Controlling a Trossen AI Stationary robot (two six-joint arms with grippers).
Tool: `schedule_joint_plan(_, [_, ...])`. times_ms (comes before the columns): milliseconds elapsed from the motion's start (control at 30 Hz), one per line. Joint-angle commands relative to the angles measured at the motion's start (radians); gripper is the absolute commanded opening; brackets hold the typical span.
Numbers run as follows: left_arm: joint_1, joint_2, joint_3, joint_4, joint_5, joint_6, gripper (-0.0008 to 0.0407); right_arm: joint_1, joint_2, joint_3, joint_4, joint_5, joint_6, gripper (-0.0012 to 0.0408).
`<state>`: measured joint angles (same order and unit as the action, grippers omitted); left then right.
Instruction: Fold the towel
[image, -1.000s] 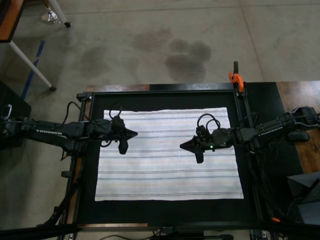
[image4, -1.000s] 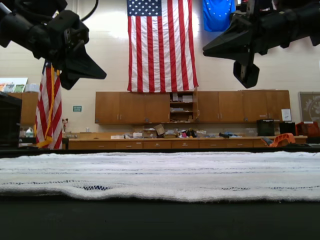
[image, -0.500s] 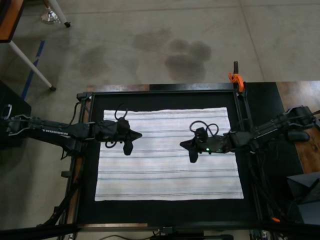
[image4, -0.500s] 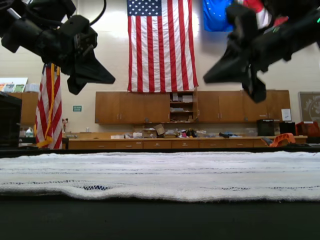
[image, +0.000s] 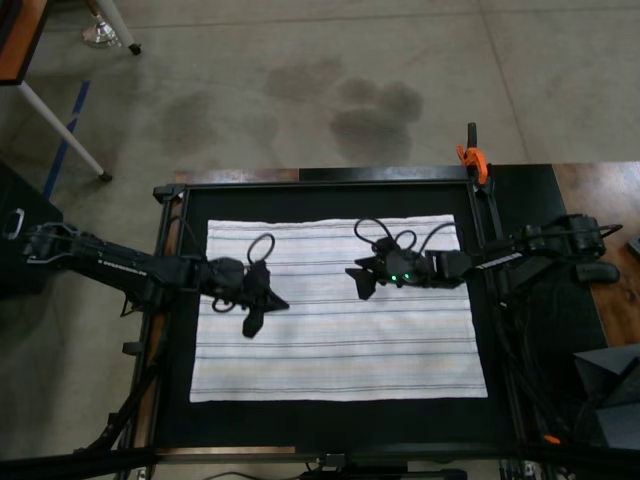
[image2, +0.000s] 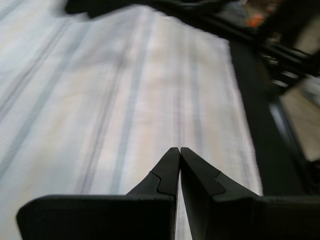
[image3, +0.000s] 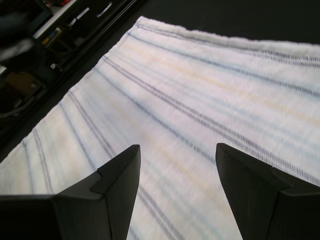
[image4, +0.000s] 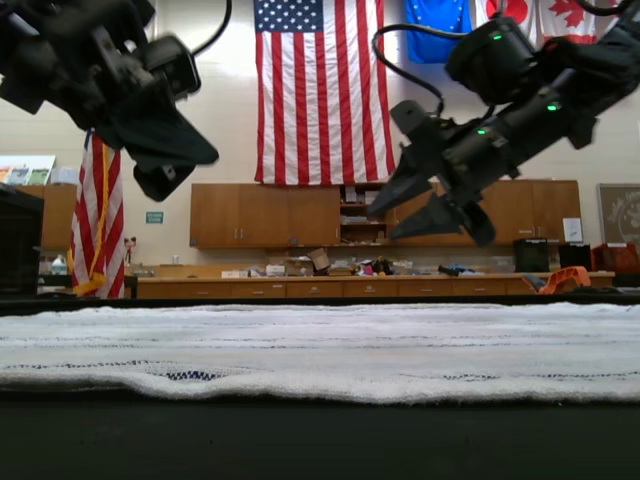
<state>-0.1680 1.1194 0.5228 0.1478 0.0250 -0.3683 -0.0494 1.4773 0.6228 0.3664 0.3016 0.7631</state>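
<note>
The towel (image: 330, 345), white with thin dark and pale-blue stripes, lies flat and spread over the black work surface (image: 330, 425). It shows as a low white band (image4: 350, 345) in the exterior view. My left gripper (image: 275, 303) hovers shut above the towel's left half in the top view. Its fingertips (image2: 179, 150) are pressed together over the striped cloth (image2: 125, 100). My right gripper (image: 355, 278) hangs open over the towel's middle, toward the far edge, with nothing between its fingers (image3: 177, 147). Both grippers (image4: 205, 158) (image4: 385, 222) are well above the cloth (image3: 200, 90).
An orange clamp (image: 470, 158) grips the frame's back right corner in the top view. Black frame rails (image: 490, 260) run along both short ends of the towel. Bare black surface borders the towel on all sides. Concrete floor (image: 330, 90) lies beyond the table.
My left gripper moved toward the near side, over the towel. My right gripper swung toward the far edge and the top view's left, and its fingers now stand apart. The towel has not moved.
</note>
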Motion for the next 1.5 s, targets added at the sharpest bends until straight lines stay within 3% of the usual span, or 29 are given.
schedule_joint_plan(0, [-0.051,0.041,0.0,0.074,0.001,0.014,0.0,-0.029,0.023,0.043,-0.018,-0.008,-0.039,0.02])
schedule_joint_plan(133, [-0.124,0.117,0.006,0.156,-0.035,-0.021,0.0,-0.09,0.071,0.144,-0.136,-0.032,-0.108,0.019])
schedule_joint_plan(233, [-0.157,0.16,0.037,0.147,-0.071,-0.066,0.0,-0.133,0.126,0.233,-0.228,-0.051,-0.141,0.0188])
schedule_joint_plan(433, [-0.225,0.261,0.137,0.135,-0.077,-0.043,0.0,-0.206,0.266,0.421,-0.413,-0.077,-0.236,0.0188])
schedule_joint_plan(667, [-0.291,0.355,0.249,-0.072,-0.078,0.227,0.0,-0.301,0.374,0.555,-0.564,-0.189,-0.489,0.0188])
schedule_joint_plan(900, [-0.294,0.402,0.345,-0.162,-0.077,0.553,0.0,-0.406,0.451,0.616,-0.636,-0.351,-0.655,0.0188])
schedule_joint_plan(1033, [-0.293,0.443,0.393,-0.203,-0.077,0.642,0.0,-0.45,0.486,0.65,-0.674,-0.41,-0.739,0.0188])
schedule_joint_plan(1467, [-0.293,0.588,0.491,-0.283,-0.074,0.84,0.0,-0.505,0.556,0.727,-0.734,-0.452,-0.869,0.0188])
